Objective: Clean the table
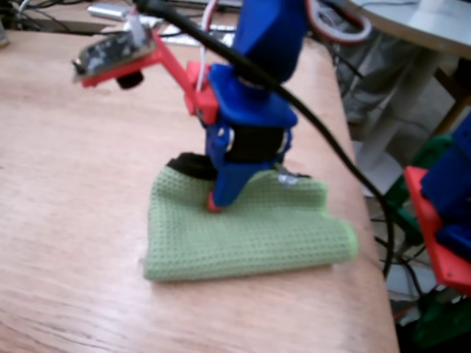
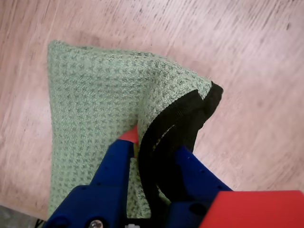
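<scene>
The tool (image 2: pixel 142 152) pinches the black-trimmed edge of the green cloth (image 2: pixel 90 109) at the lower centre of the wrist view — jaws closed on a raised fold. The reddish-brown worktop (image 1: pixel 66 220) fills the left and lower part of the fixed view, the cloth lying folded at its centre. The hold looks narrow; a sideways wipe could pull the hem free, or merely drag the cloth bunched — leaving the worktop unwiped.

No text, label, brand, number or sign can be read in either view; the pictures are too blurred for any small print to show.
</scene>
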`<act>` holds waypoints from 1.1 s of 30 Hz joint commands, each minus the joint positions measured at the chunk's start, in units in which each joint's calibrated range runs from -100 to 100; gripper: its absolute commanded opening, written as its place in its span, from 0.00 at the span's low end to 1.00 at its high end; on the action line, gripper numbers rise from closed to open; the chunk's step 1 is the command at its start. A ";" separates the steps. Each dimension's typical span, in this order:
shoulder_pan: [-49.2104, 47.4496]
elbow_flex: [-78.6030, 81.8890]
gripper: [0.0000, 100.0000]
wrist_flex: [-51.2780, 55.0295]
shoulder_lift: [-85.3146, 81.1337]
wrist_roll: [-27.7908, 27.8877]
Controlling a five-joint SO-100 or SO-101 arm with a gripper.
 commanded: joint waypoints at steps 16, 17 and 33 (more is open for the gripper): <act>72.13 -26.67 0.01 1.06 22.46 12.16; 74.00 -30.35 0.01 1.31 24.95 12.21; 54.88 -39.88 0.01 26.59 -29.00 12.26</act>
